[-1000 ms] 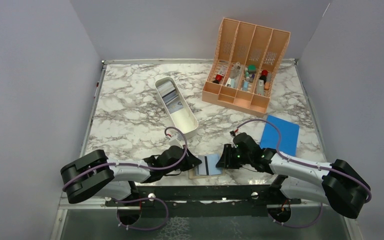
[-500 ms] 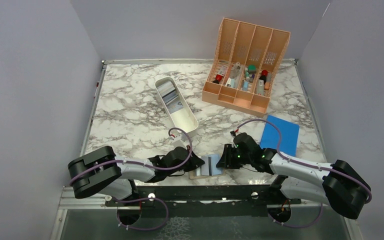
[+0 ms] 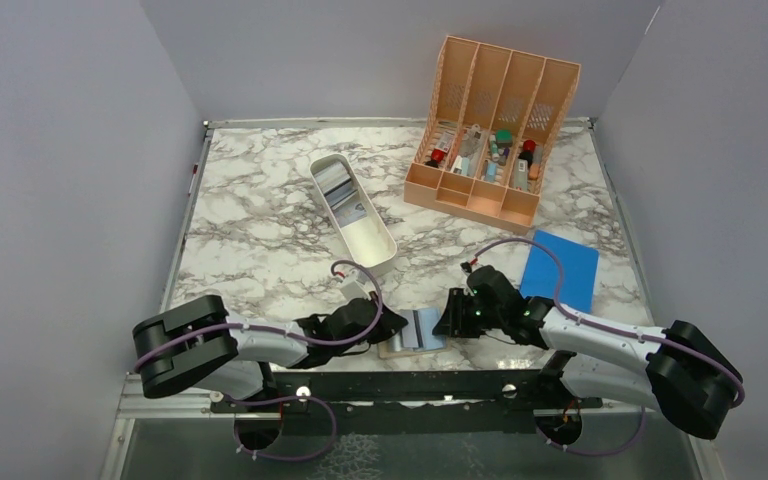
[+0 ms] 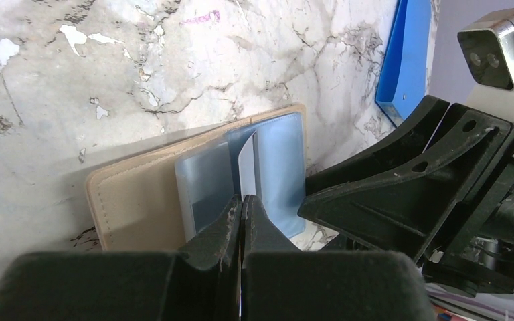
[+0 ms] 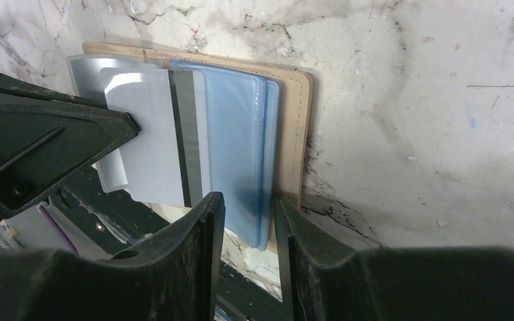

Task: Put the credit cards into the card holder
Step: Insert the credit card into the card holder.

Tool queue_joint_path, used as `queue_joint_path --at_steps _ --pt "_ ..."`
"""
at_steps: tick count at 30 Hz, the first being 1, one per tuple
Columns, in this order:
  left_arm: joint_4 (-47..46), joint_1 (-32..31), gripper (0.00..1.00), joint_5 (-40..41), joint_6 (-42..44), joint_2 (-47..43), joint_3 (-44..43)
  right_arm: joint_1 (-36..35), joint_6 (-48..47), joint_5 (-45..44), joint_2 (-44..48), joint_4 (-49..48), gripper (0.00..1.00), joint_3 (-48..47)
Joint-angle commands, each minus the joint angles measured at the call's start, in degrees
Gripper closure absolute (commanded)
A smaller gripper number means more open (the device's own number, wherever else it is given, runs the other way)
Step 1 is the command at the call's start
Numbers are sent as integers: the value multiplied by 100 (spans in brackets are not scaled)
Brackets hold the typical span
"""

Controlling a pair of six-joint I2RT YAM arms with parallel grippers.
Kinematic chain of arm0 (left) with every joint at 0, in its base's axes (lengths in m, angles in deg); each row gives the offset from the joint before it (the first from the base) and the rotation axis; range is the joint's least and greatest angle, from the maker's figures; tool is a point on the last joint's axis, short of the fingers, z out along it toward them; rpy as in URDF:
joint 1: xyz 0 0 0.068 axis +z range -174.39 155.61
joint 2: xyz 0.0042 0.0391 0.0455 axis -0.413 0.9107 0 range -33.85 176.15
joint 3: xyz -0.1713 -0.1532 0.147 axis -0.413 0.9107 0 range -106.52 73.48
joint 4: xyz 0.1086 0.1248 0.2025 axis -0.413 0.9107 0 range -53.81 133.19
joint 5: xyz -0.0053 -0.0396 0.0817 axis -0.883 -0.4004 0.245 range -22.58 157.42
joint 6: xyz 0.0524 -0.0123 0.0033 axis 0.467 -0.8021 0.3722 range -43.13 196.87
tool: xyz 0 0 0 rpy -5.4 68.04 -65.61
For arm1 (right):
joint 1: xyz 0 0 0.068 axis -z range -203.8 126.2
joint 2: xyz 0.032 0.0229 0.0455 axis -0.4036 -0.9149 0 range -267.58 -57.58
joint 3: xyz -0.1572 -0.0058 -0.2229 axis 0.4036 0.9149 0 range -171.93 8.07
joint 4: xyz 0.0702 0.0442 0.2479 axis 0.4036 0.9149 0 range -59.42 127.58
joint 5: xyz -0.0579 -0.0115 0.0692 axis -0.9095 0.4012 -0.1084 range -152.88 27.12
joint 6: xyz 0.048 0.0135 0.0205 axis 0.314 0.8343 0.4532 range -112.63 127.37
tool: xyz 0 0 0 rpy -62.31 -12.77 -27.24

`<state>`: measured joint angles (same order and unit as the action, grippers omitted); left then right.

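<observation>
The card holder (image 3: 407,347) lies open at the table's near edge, tan outside (image 4: 134,200), with blue-grey pocket leaves (image 5: 237,147). My left gripper (image 3: 392,325) (image 4: 242,199) is shut on a pale grey credit card with a dark stripe (image 5: 150,134). That card lies slanted over the leaves. My right gripper (image 3: 447,320) (image 5: 249,197) is open at the holder's right side. One finger sits over the tan edge and the other over the card's stripe, with the blue leaves' corner showing between them.
A long white tray (image 3: 375,250) lies behind the holder, with something flat and grey (image 3: 338,185) at its far end. A peach slotted organizer (image 3: 490,130) stands at the back right. A flat blue rectangle (image 3: 560,270) lies to the right. A black rail (image 3: 400,385) runs along the near edge.
My left gripper has edged a little to the right with the card, which now overlaps the holder's leaves. The right arm has not moved.
</observation>
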<state>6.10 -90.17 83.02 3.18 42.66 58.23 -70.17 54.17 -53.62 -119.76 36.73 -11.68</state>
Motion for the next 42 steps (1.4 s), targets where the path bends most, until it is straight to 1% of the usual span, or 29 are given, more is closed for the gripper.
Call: queue_joint_path --at_steps 1,3,7,8,15,21,26,28,31,36,42 --pt "170 -95 100 233 82 233 -140 10 -106 -223 65 281 61 94" --pt "171 -149 94 132 119 385 -247 5 -103 -224 65 302 61 70" --pt "175 -278 72 -24 278 500 -365 5 -127 -276 104 370 61 26" --pt "184 -305 68 -37 319 484 -367 5 -132 -293 114 389 61 24" --pt "335 -371 57 42 339 297 -336 5 -163 -375 176 538 60 -82" --pt "545 -396 54 68 395 202 -385 5 -213 -600 300 789 60 -249" --pt "740 -401 54 153 373 107 -426 5 -285 -722 250 826 63 -340" --pt "793 -408 57 154 425 101 -483 5 -295 -715 165 822 64 -383" --pt "888 -431 61 167 518 121 -590 5 -275 -648 96 651 65 -325" --pt "943 -440 61 75 563 333 -732 5 -194 -400 -202 353 66 -227" --pt "943 -451 59 -64 720 573 -989 5 -91 -225 -107 62 66 -12"
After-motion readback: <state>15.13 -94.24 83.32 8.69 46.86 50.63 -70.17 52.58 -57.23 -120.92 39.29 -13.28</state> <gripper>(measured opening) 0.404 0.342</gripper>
